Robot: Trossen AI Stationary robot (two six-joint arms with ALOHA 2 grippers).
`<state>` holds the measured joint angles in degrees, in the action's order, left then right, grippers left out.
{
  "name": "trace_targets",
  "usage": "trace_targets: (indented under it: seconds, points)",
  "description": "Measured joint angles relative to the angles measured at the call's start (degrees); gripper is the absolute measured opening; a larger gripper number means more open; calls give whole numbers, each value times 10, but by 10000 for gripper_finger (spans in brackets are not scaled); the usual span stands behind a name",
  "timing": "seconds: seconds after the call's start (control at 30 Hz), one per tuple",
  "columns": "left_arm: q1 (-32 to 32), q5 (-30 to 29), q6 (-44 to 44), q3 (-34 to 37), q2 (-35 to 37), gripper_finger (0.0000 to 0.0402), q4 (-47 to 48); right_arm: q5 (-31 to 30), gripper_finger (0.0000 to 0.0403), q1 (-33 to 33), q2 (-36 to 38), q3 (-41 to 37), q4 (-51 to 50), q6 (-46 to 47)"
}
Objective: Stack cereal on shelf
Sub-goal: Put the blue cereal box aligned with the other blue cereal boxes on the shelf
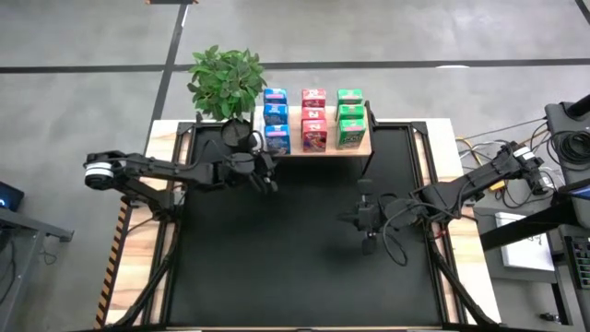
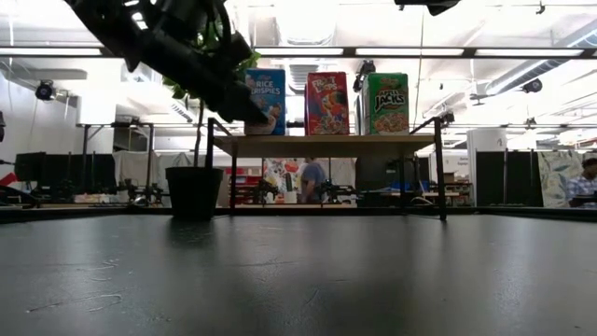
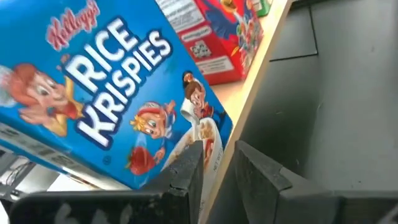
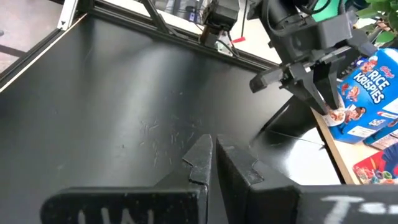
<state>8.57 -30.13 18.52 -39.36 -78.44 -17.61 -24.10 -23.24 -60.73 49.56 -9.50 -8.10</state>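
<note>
The light-wood shelf (image 1: 367,148) stands at the table's far edge and carries nine cartons in three rows: blue (image 1: 275,118), red-pink (image 1: 313,118) and green (image 1: 349,118). The nearest blue carton (image 3: 106,93) stands upright at the shelf's near edge (image 2: 266,93). My left gripper (image 3: 217,165) is at this carton's lower near corner, its fingers a little apart; it also shows in the high view (image 1: 267,175). My right gripper (image 4: 214,152) is shut and empty over the black mat, right of centre (image 1: 367,235). My left gripper's fingertips (image 3: 193,158) stand at the lower corner of the nearest blue carton's printed near face (image 3: 214,134), coming slanting down from the table's left and near side. I cannot tell whether they touch it. The carton stands on the shelf board (image 3: 249,93).
A potted plant (image 1: 226,78) stands just left of the shelf, behind my left arm; its pot shows in the low view (image 2: 194,191). The black mat (image 1: 295,258) covers the middle of the table. The shelf's dark legs (image 2: 440,177) stand on its far part.
</note>
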Motion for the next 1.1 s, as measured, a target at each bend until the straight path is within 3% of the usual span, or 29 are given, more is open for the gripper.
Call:
trace_targets:
  seconds: [0.63, 1.1]
  points:
    - [14, 5, -55, -3, -13, 74, -5, 0, 12, 0, 0, -1, 0, 0]
    - [14, 42, -103, -3, -13, 74, -66, 0, 12, 0, 0, -1, 0, -7]
